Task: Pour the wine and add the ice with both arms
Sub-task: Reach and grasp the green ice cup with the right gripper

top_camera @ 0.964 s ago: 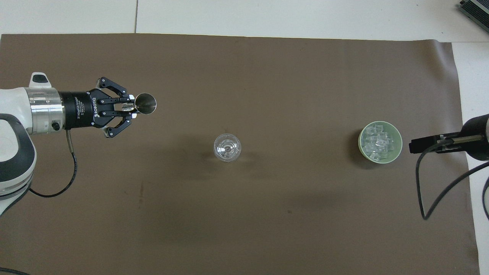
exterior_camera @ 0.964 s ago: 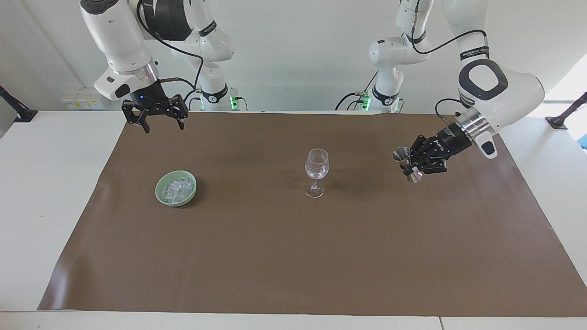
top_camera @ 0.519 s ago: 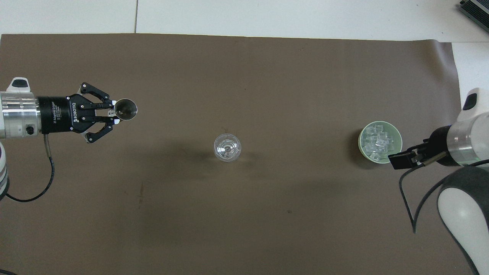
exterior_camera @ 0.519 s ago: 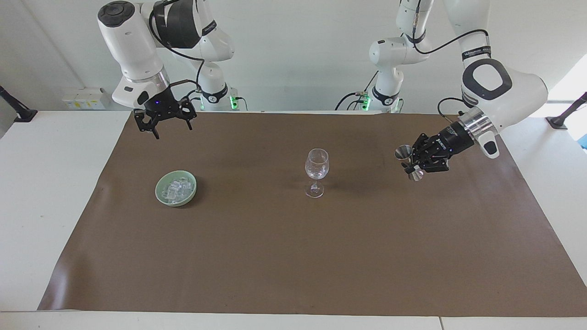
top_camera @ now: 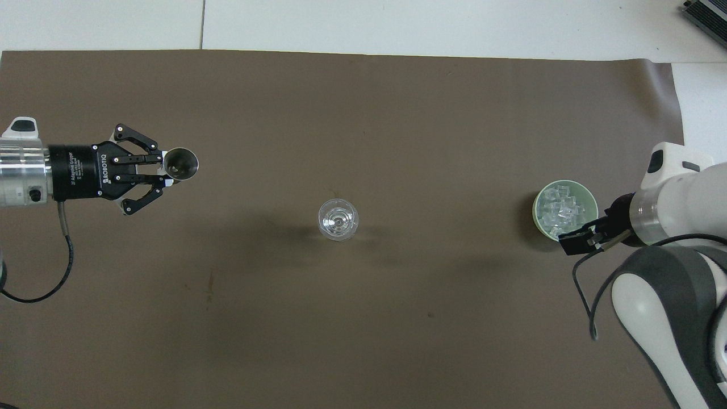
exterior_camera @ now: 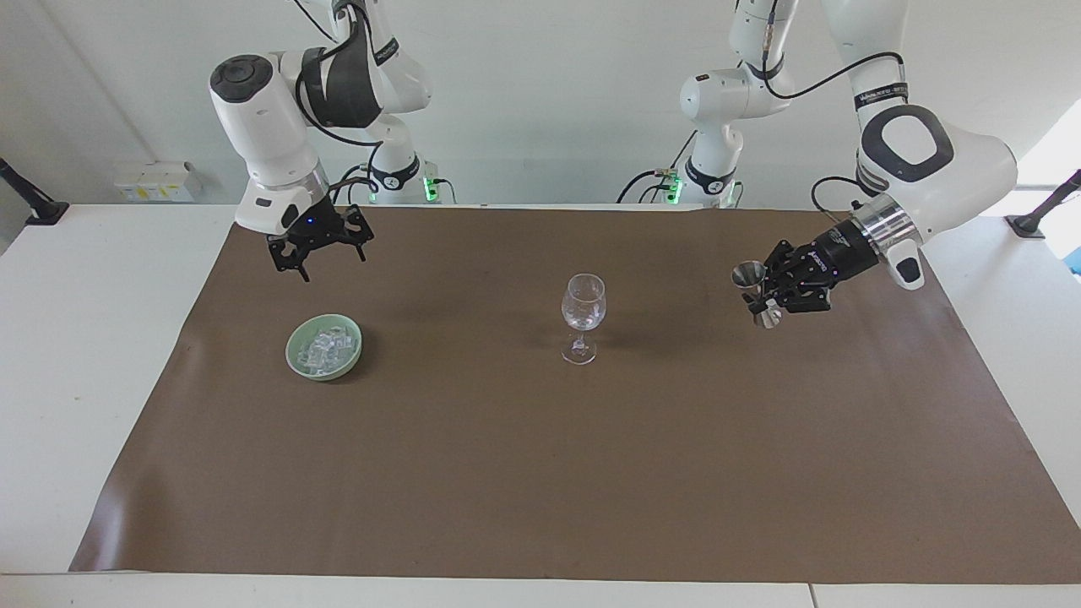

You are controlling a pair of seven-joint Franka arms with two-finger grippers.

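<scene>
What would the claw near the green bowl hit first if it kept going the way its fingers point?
The right gripper points down and is open. It would probably meet the green bowl of ice, though depth is unclear.

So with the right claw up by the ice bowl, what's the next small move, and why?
Probably bring the right claw down over the green bowl. It hangs open, empty, above the bowl, and the ice lies untouched in it. The left claw holds the metal jigger off beside the wine glass, clear of that path.
</scene>
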